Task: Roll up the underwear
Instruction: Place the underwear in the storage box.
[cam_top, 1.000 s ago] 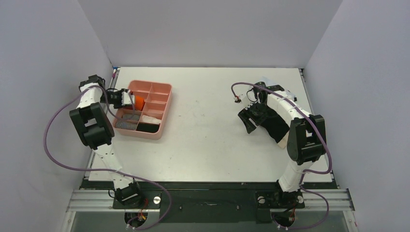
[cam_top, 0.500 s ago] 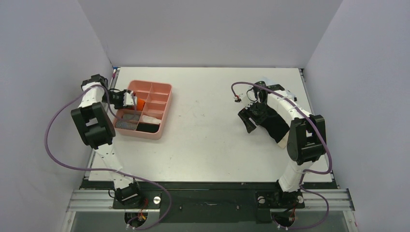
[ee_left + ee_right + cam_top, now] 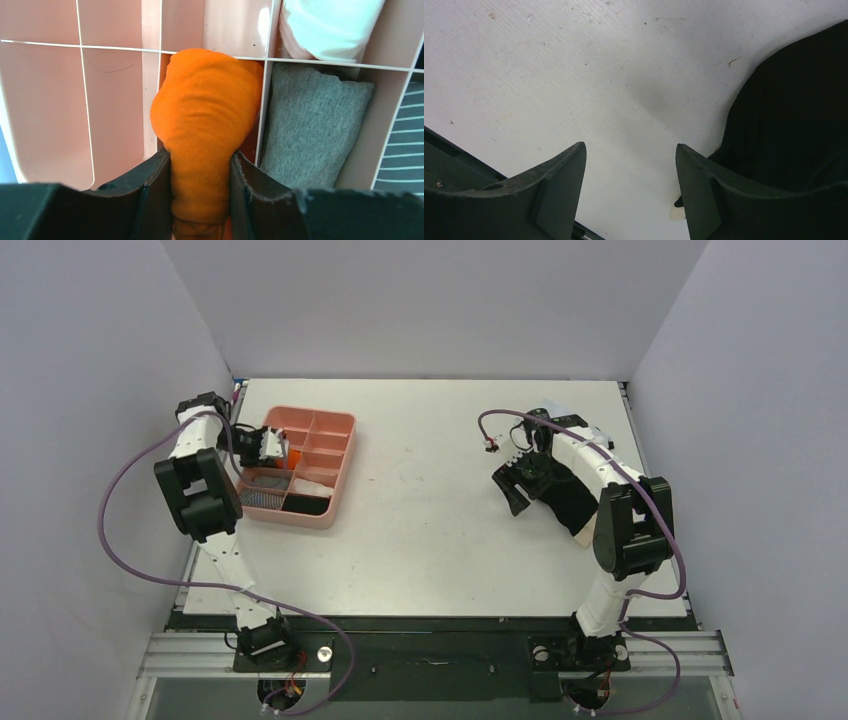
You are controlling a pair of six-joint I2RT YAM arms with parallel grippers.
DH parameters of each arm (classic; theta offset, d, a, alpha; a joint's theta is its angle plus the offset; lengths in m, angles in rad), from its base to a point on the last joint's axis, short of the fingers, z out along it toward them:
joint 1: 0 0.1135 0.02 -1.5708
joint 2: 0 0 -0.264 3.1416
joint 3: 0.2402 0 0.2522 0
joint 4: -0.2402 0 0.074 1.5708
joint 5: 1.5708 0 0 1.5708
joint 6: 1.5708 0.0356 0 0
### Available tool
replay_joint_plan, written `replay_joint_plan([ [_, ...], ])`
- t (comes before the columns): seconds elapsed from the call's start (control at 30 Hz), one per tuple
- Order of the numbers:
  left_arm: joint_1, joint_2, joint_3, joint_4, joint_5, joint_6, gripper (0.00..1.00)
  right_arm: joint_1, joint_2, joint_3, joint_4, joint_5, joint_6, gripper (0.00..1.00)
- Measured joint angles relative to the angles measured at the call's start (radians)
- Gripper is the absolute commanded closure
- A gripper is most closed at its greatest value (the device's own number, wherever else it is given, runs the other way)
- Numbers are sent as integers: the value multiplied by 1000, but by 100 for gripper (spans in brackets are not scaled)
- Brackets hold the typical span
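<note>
The orange underwear (image 3: 205, 115) is a tight roll pinched between my left gripper's (image 3: 200, 160) two fingers, which are shut on it. It is in a compartment of the pink tray (image 3: 50, 100), beside a grey roll. From above, the left gripper (image 3: 268, 447) and the orange underwear (image 3: 288, 451) sit at the tray's left side. The black underwear (image 3: 570, 502) lies flat on the table at the right, partly under the right arm. My right gripper (image 3: 515, 485) stands open just left of it, fingers apart over bare table (image 3: 630, 150), with the black underwear (image 3: 794, 110) beside the right finger.
The pink tray (image 3: 300, 521) has several compartments. They hold a grey roll (image 3: 310, 125), a white roll (image 3: 330, 25), a striped roll (image 3: 262, 496) and a black one (image 3: 306, 504). Grey walls close in the left, right and back sides.
My left gripper with the orange roll has shifted slightly down in the tray. The right arm and the black underwear have not moved.
</note>
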Motion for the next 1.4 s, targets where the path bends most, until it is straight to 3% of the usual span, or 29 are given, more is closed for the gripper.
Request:
replay_joint_plan([
  [0.33, -1, 23, 46, -40, -2, 0, 49, 0, 0, 0, 0, 0, 2, 38],
  [0.47, -3, 26, 76, -67, -5, -1, 40, 0, 0, 0, 0, 0, 4, 38],
  [1.4, 5, 84, 226, -181, 6, -2, 30, 2, 11, 0, 0, 0, 4, 38],
])
